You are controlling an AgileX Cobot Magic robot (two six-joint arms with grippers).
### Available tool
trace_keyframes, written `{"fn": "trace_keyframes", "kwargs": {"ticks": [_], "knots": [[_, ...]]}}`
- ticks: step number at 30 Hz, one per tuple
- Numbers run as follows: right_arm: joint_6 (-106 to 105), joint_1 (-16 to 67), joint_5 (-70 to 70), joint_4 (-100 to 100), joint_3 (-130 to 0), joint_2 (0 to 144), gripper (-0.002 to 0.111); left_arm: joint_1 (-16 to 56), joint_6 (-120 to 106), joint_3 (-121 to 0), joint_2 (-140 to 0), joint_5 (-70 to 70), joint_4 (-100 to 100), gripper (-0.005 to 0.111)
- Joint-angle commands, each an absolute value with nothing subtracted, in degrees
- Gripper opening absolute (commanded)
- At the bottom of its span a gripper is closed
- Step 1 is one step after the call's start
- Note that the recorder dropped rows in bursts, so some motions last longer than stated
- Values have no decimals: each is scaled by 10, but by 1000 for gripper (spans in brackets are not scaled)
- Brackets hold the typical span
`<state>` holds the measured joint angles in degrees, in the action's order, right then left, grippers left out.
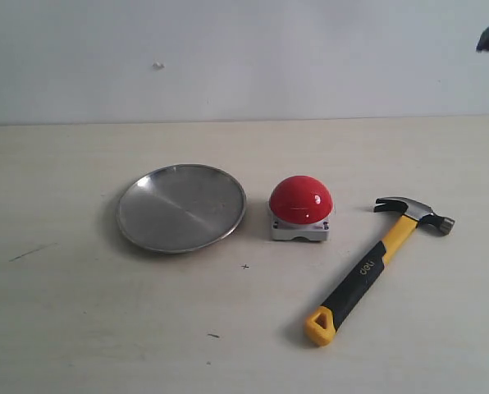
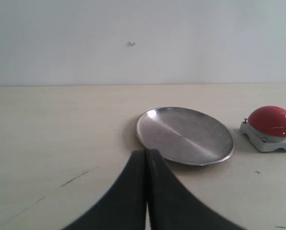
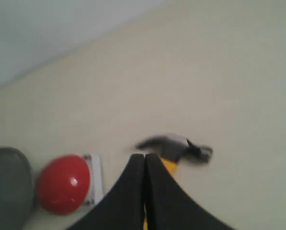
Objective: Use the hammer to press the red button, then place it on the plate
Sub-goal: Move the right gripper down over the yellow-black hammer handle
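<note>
Black fingers [image 3: 126, 191] pressed together, holding nothing: the right gripper [image 3: 144, 159] hangs over the hammer [image 1: 367, 271], which lies flat on the table [image 1: 64, 328] near the button [image 1: 300, 199], plate [image 1: 181, 207] beyond. The left gripper [image 2: 146, 153] is likewise clamped, empty. Pickup hasn't begun; next, the fingers must spread and drop onto the handle.
</note>
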<state>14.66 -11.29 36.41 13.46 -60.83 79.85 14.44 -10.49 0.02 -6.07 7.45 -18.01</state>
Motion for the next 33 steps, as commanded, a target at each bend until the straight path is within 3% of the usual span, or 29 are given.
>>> {"fn": "trace_keyframes", "kwargs": {"ticks": [1,10,15,22,24,33], "knots": [[178,-116,464,140,-628,904,0,144,-103,0,-59,72,-181,0],[173,-115,421,285,-628,963,0,144,-103,0,-59,72,-181,0],[188,-65,380,285,-627,980,1,144,-103,0,-59,72,-181,0],[256,-20,329,278,-627,1004,18,161,-103,0,-59,72,-181,0],[289,-20,329,226,-627,1008,26,161,-103,0,-59,72,-181,0],[496,-20,421,0,-627,1009,42,161,-103,0,-59,72,-181,0]]}}
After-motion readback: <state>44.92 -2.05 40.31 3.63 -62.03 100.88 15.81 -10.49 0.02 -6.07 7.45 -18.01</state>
